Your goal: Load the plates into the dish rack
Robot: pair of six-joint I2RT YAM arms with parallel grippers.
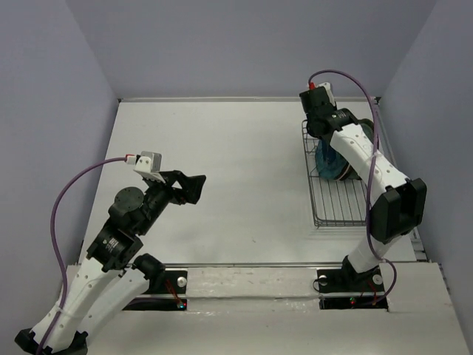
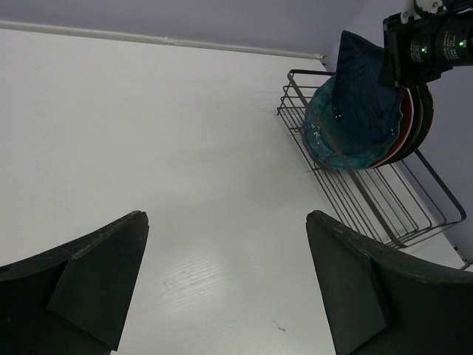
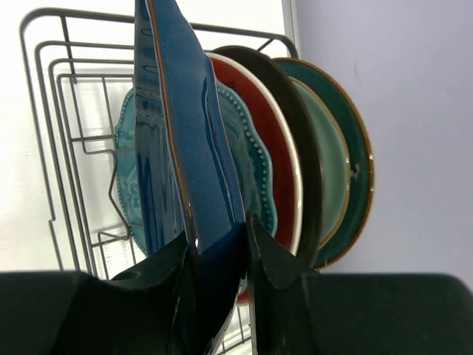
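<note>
The white surface (image 1: 222, 170) carries the black wire dish rack (image 1: 336, 203) at its far right side, against the wall. At the rack's far end several plates stand on edge, close together. From the near side they are a teal scalloped plate (image 3: 247, 148), a red plate (image 3: 266, 140), a dark-edged one, a pale mint plate (image 3: 329, 155) and a dark teal plate (image 3: 362, 163). In front of them the navy plate (image 3: 174, 133) hangs upright over the rack, on the near side of the scalloped one; whether its lower edge rests on the wires I cannot tell. The right end effector (image 3: 218, 248) is clenched on its rim, one finger on each face. The plate looks like glazed ceramic: stiff, fairly heavy for a rim pinch, glossy and so likely slippery, and liable to chip against its neighbours or the wire. A hold on the rim with the plate edge-on seems the only workable one. Its curved leaf shape may let it swing in the grip, so a slow descent between the tines would be wise. The left end effector (image 2: 225, 222) hangs released, fingers spread wide and holding nothing, well apart from the rack.
</note>
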